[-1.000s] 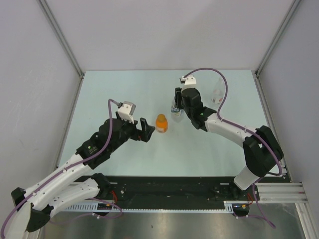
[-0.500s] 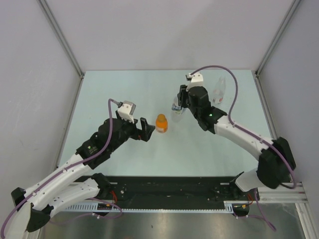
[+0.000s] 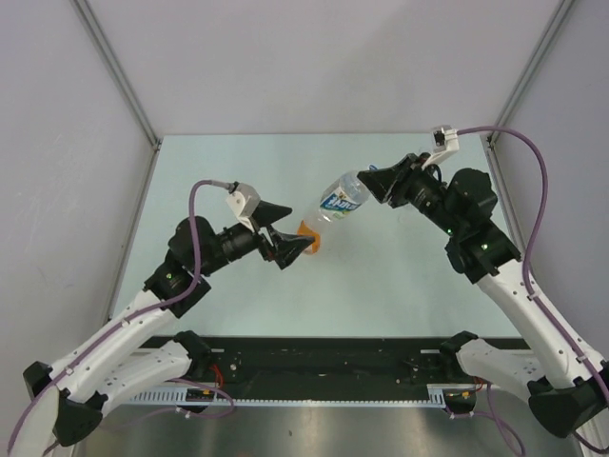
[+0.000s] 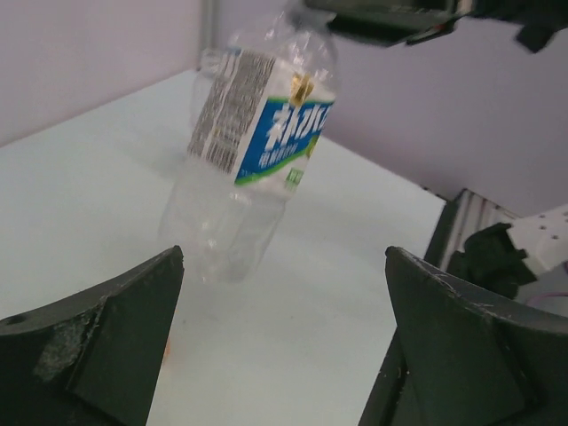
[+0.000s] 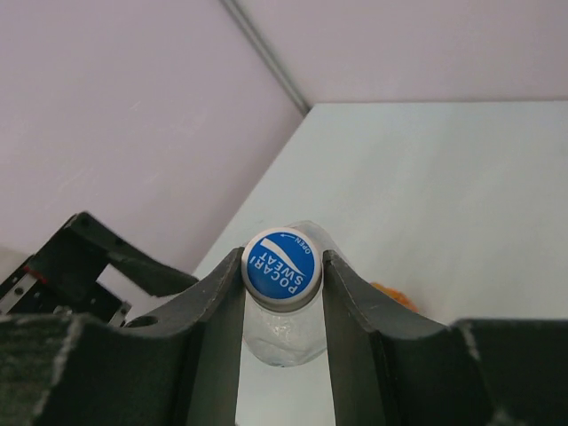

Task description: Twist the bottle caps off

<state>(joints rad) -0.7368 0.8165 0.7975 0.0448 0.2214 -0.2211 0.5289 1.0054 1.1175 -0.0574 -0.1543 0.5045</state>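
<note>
Lifted and tilted, the blue-labelled bottle point(image 3: 341, 198) hangs from the right gripper point(image 3: 383, 183) clamped on its cap point(image 5: 281, 266); spread left gripper point(image 3: 293, 246) at 7 o'clock should clasp its light, crushable body.

Two robot arms share one pale table point(image 3: 219, 162): a left arm point(image 3: 143, 314) and a right arm point(image 3: 514, 276). Each ends in one gripper, two in all: the left gripper point(image 3: 285, 243) and the right gripper point(image 3: 381, 183). Two purple cables point(image 3: 197, 205) show, one per arm. Two bottles show: one clear bottle point(image 3: 341, 198) with a blue label and one orange bottle point(image 3: 309, 233), mostly hidden. One screw cap point(image 5: 280, 267) shows, blue with white lettering.
</note>
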